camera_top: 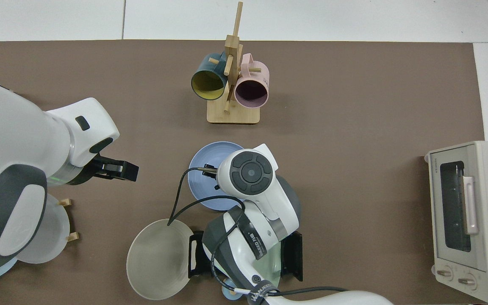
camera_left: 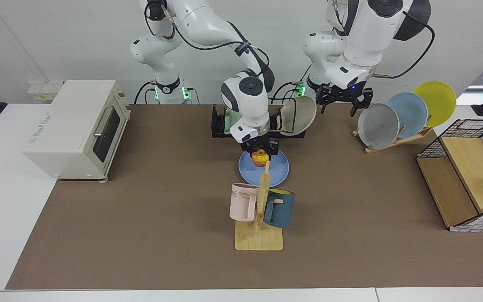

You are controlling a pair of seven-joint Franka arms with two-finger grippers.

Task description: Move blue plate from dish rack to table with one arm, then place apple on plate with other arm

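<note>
Nearest the facing camera stands a wooden mug stand (camera_left: 259, 218) carrying a pink mug (camera_left: 242, 202) and a dark teal mug (camera_left: 279, 208). Just behind it the blue plate (camera_left: 277, 170) lies flat on the brown table (camera_left: 141, 235), free of the dish rack (camera_left: 218, 126). The stand's upright post crosses the plate's near rim in this view.

Over the plate hangs the right gripper (camera_left: 259, 153), pointing straight down. Its fingers are clamped on the apple (camera_left: 260, 158), which sits between them, yellow with a red blush. The apple is above the plate's far half. Whether it touches the plate cannot be told. In the top view the right arm's wrist housing covers the gripper and the apple, and about the left half of the plate shows beside it.

Farther back the black dish rack holds a beige plate (camera_left: 298, 115) leaning at one end and a pale green plate (camera_left: 229, 118) mostly hidden behind the right arm.

The left gripper (camera_left: 340, 102) is raised well above the table, beside the beige plate and near the wooden plate rack (camera_left: 392, 140) with its grey (camera_left: 377, 126), sky-blue and yellow plates. Its fingers are spread apart and hold nothing. In the top view it (camera_top: 130, 171) points toward the blue plate but is well apart from it.

A cream toaster oven (camera_left: 78, 126) sits at the table's edge.
</note>
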